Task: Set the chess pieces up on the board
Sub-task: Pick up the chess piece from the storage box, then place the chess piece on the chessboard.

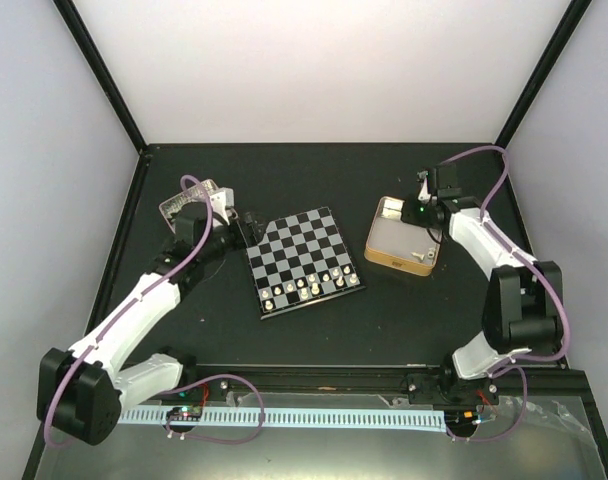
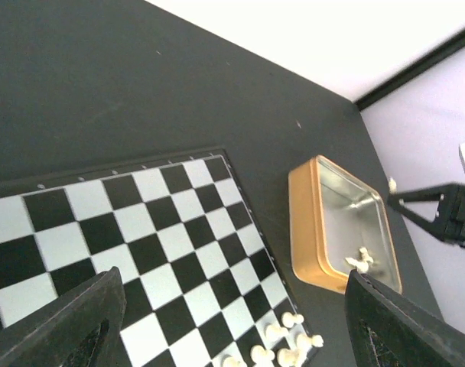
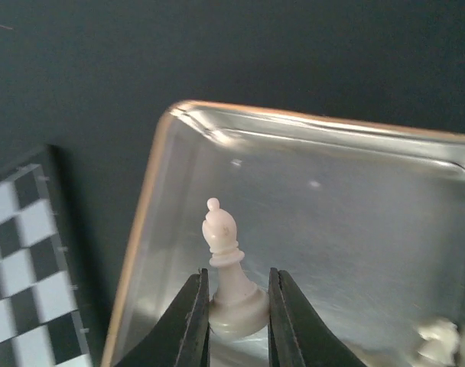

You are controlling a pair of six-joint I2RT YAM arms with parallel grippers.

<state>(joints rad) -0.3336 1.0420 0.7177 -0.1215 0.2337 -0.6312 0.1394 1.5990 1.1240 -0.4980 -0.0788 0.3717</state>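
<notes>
Chess pieces (image 1: 309,287) in cream-white stand in two short rows along the near edge of the board (image 1: 302,245), which lies skewed at the middle of the worktop. Just beside the board, toward the worktop's right edge, sits a tan box (image 1: 384,250) with a silvery inside, and a few more cream pieces (image 2: 360,260) lie in its near corner. The right gripper (image 3: 238,277) is clamped on the base of a white bishop (image 3: 223,241), held upright and lifted clear above the box floor. The left gripper (image 2: 234,281) hangs over the board's far left corner with its jaws spread wide, holding nothing. A pinkish tray (image 1: 179,205) shows behind the left arm, toward the worktop's far left corner
</notes>
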